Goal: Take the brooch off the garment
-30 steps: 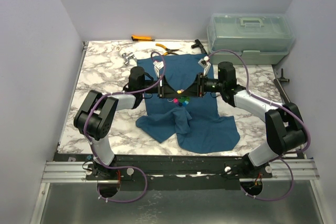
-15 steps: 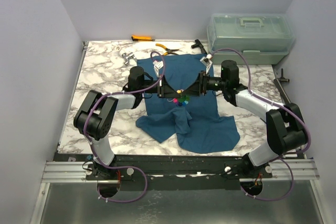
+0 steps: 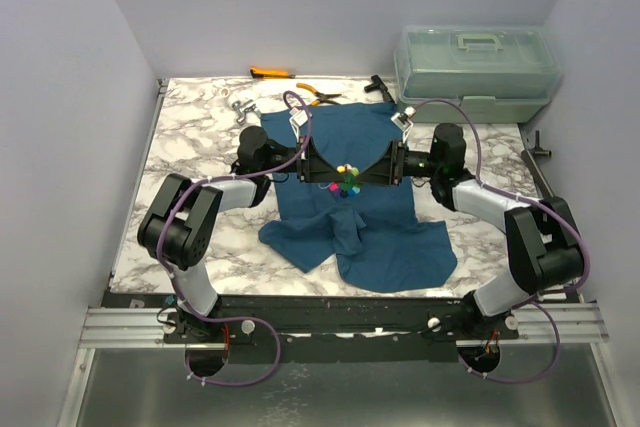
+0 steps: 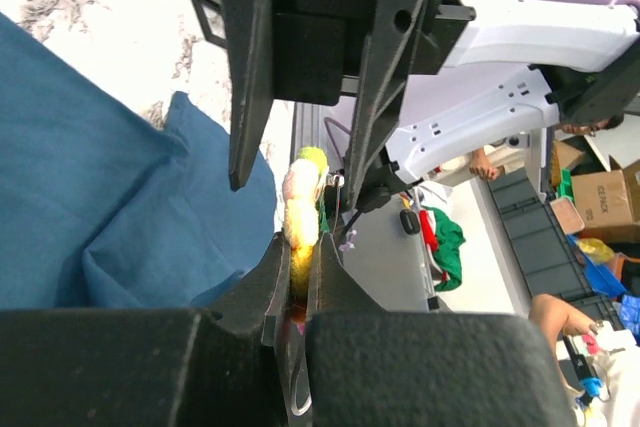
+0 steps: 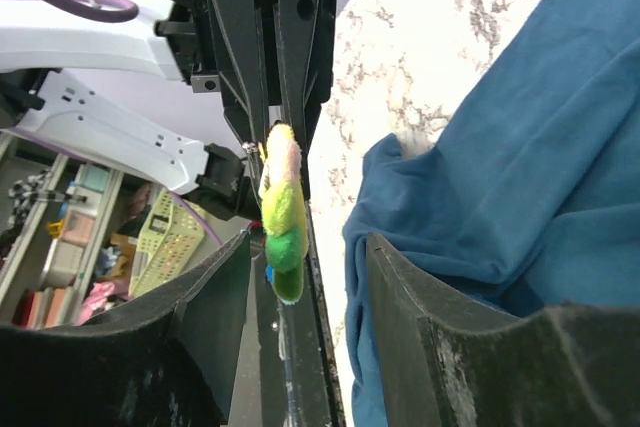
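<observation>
The teal garment (image 3: 375, 232) lies spread on the marble table (image 3: 190, 147). The brooch (image 3: 347, 181), a cluster of yellow, green and magenta beads, sits over the shirt's middle between both grippers. My left gripper (image 3: 333, 175) is shut on the brooch (image 4: 301, 192), which is pinched between its fingers (image 4: 262, 272) above the garment (image 4: 100, 177). My right gripper (image 3: 374, 173) is open, facing the left one. In the right wrist view the brooch (image 5: 280, 212) hangs ahead of my open right gripper (image 5: 305, 247), apart from its fingers, beside the garment (image 5: 520, 167). I cannot tell whether the brooch is still attached to the cloth.
A clear plastic toolbox (image 3: 475, 62) stands at the back right. Orange-handled pliers (image 3: 320, 97), an orange-handled tool (image 3: 270, 73), a black tool (image 3: 378, 84) and small metal parts (image 3: 240, 110) lie along the back. A black item (image 3: 535, 142) is at the right edge.
My right gripper has opened wider and shifted slightly right. My left gripper stays shut on the brooch and has shifted slightly left.
</observation>
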Controlling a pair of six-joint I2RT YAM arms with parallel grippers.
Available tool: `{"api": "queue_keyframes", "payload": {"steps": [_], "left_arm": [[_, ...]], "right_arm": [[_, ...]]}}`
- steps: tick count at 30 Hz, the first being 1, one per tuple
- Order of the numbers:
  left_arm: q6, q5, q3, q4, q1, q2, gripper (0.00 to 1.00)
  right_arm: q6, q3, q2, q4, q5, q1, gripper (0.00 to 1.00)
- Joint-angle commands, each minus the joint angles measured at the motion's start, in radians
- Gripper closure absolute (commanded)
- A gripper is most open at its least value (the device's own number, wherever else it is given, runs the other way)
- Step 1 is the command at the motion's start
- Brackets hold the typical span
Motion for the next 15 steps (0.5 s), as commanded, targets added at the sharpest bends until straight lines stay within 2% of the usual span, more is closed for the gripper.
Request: {"api": "queue_keyframes", "payload": {"steps": [1, 7, 10, 15], "left_arm": [[-0.099, 0.029, 0.015, 0.168, 0.0, 0.01, 1.0], [-0.104, 0.018, 0.016, 0.179, -0.01, 0.023, 1.0], [-0.103, 0.016, 0.018, 0.18, -0.015, 0.027, 1.0], [-0.106, 0.014, 0.017, 0.18, -0.017, 0.037, 1.0]], "right_arm": [[0.119, -0.033, 0.024, 0.174, -0.064, 0.002, 0.48], [0.141, -0.036, 0.031, 0.204, -0.067, 0.003, 0.54], [0.161, -0.038, 0.036, 0.228, -0.067, 0.005, 0.61], [0.166, -0.041, 0.029, 0.242, -0.068, 0.008, 0.89]]}}
